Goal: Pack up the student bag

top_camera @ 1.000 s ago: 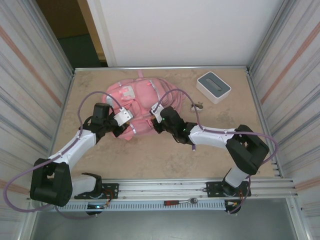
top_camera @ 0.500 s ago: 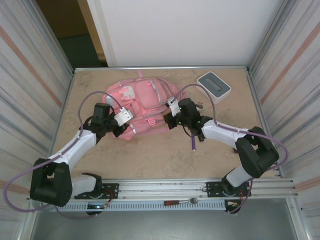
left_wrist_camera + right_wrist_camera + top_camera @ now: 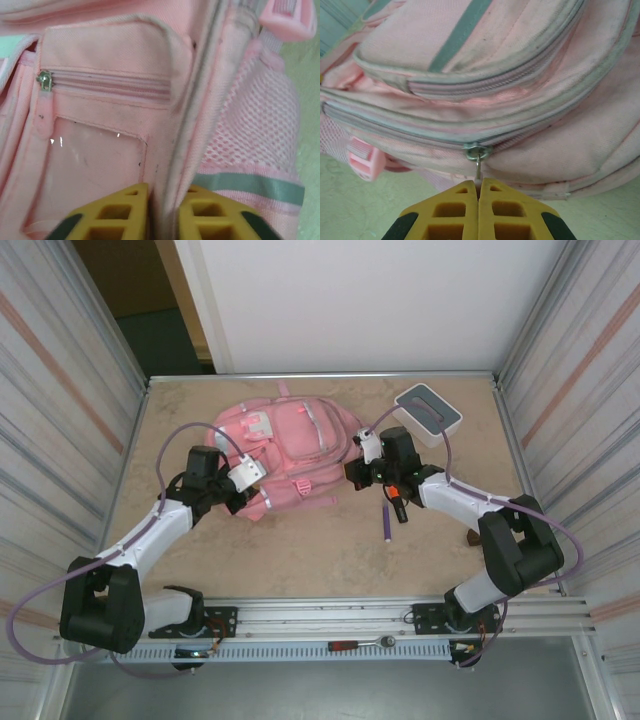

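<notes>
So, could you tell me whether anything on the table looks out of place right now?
A purple pen lies loose on the table, in front of the student bag near its right end and apart from it, rather than packed inside. Nothing looks spilled or damaged.

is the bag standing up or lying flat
Lying flat: the bag rests on the table, front pockets facing up.
</notes>
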